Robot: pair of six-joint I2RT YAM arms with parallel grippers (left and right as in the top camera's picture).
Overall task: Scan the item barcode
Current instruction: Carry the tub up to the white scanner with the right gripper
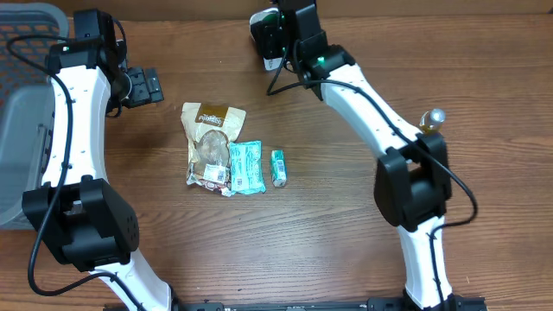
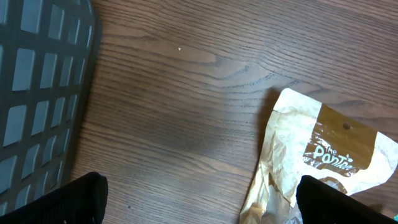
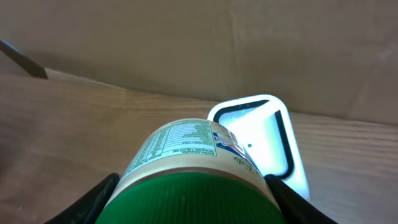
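Note:
The item is a jar [image 3: 186,158] with a green ribbed cap and a printed label. My right gripper [image 3: 193,199] is shut on it, one black finger on each side of the cap. The jar's far end points at the lit white scanner window [image 3: 264,134] just beyond it. From overhead, the right gripper [image 1: 275,39] is at the table's far edge, and the jar and scanner are mostly hidden under it. My left gripper [image 1: 143,86] is open and holds nothing. It hovers over bare wood, left of a brown snack pouch [image 2: 323,155].
The brown pouch [image 1: 212,142], a teal packet [image 1: 246,166] and a small green packet [image 1: 278,167] lie mid-table. A silver-capped bottle [image 1: 432,118] stands by the right arm. A grey basket [image 1: 17,147] fills the left edge, and its mesh wall [image 2: 37,93] is near the left gripper.

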